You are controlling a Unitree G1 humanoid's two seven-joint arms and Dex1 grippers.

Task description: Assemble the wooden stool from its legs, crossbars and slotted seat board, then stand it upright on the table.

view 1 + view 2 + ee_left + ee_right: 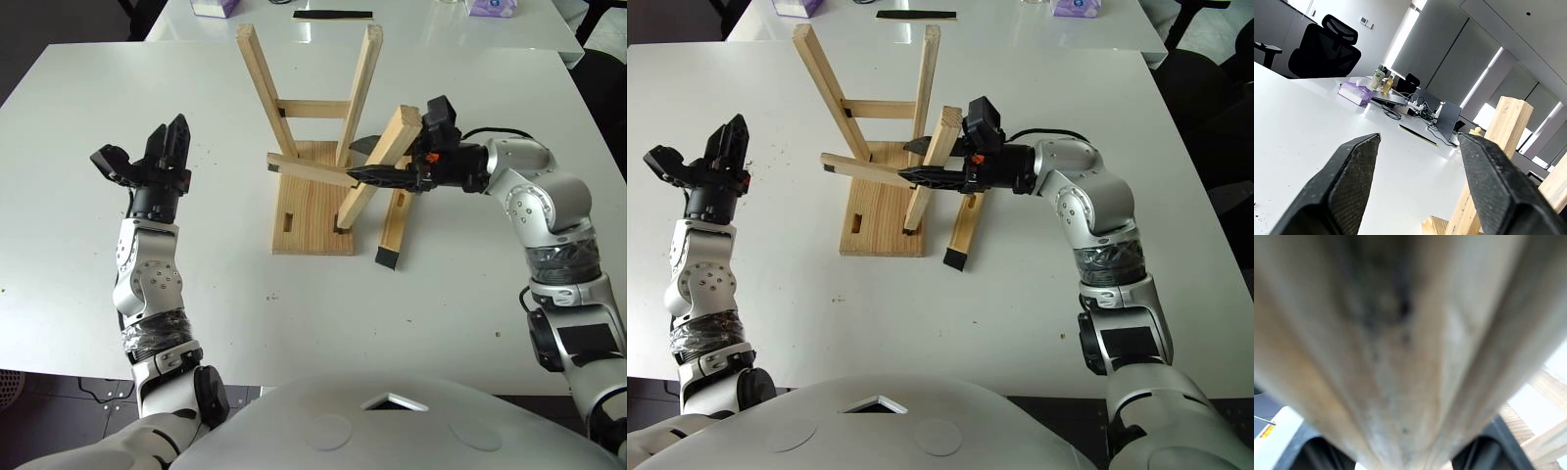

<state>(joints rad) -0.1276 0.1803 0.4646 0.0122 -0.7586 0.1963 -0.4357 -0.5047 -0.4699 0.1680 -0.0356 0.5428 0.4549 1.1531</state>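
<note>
Leg pair (312, 108) on seat board (306, 233); 3rd leg (358, 201) leans front-R.

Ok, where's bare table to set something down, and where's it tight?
Free: the table in front of the seat board, toward the robot, and the strip between that board and the open left gripper. Crowded: right of the board, where the right gripper holds a leg frame by the standing legs.

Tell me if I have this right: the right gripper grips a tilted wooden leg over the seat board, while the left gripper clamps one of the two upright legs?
Not quite. The left gripper holds nothing: the left eye view shows it open, off to the left of the seat board, apart from the upright legs. The right gripper does grip the tilted leg.
</note>
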